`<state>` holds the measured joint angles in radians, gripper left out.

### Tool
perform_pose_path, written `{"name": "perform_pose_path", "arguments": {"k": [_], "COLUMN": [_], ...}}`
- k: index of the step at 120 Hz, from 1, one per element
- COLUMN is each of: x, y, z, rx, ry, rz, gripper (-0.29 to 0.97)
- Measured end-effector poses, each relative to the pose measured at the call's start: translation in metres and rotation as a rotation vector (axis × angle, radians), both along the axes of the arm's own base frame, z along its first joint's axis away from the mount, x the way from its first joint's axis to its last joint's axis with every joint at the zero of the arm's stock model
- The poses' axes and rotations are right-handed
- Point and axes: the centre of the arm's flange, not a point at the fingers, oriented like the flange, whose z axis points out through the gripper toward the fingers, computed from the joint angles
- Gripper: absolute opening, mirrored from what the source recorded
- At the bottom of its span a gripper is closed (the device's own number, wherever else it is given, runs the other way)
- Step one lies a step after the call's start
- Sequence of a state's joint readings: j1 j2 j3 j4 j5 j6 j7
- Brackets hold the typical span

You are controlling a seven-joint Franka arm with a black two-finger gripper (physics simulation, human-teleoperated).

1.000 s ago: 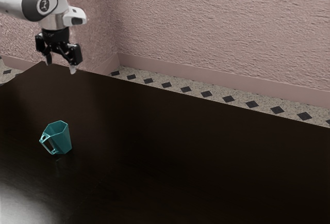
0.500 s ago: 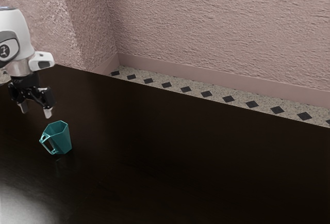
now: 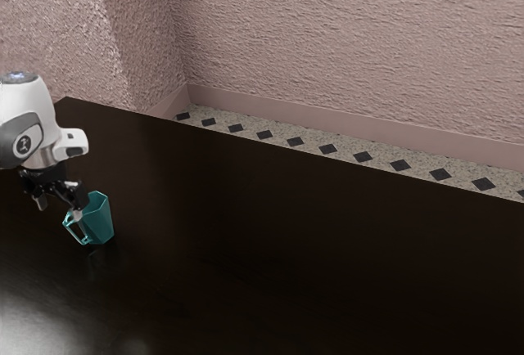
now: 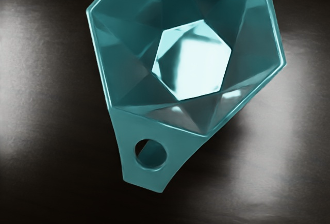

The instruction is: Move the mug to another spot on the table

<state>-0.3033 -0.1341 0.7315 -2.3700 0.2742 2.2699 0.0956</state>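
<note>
A teal faceted mug [image 3: 96,219] stands upright on the dark table [image 3: 295,240], near the exterior view's left edge, its handle [image 3: 74,226] pointing toward the front left. My gripper [image 3: 59,202] hangs open right at the mug's rim on its left side, one finger [image 3: 79,202] low against the rim above the handle. From the wrist view I look straight down into the mug [image 4: 191,64]; its pale six-sided bottom is empty and the handle [image 4: 150,157] with its round hole sticks out to one side.
The table's far edge runs along a speckled floor with black diamond tiles [image 3: 327,148] and a pink textured wall [image 3: 344,36]. The dark tabletop stretches widely to the exterior view's right of the mug.
My arm has come down and toward the front left, from high above the table's far edge to the mug's rim. The mug has stayed where it was.
</note>
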Motion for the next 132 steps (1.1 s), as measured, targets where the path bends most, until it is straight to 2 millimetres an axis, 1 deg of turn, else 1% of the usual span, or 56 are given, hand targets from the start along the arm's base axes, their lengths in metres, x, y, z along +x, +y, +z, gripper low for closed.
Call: {"name": "perform_pose_path", "arguments": {"k": [8, 18, 28, 46, 70, 80, 93, 100, 106, 118, 132], "x": [0.004, 0.001, -0.004, -0.01, -0.015, -0.013, -0.003, 0.002, 0.004, 0.002, -0.001], "y": [0.0, -0.001, 0.009, 0.029, 0.044, 0.043, 0.028, 0.022, 0.021, 0.027, 0.035], "z": [-0.007, -0.019, -0.03, -0.042, -0.056, -0.059, -0.063, -0.062, -0.063, -0.063, -0.065], "rx": [-0.003, -0.018, -0.027, -0.044, -0.104, -0.114, -0.126, -0.128, -0.128, -0.129, -0.125], "ry": [-0.027, -0.043, -0.046, -0.051, -0.071, -0.073, -0.084, -0.097, -0.106, -0.123, -0.128], "rz": [-0.001, -0.003, -0.004, 0.002, 0.015, -0.01, -0.064, -0.089, -0.101, -0.105, -0.113], "gripper": [0.68, 0.68, 0.68, 0.68, 0.68, 0.68, 0.68, 0.65, 0.59, 0.5, 0.44]}}
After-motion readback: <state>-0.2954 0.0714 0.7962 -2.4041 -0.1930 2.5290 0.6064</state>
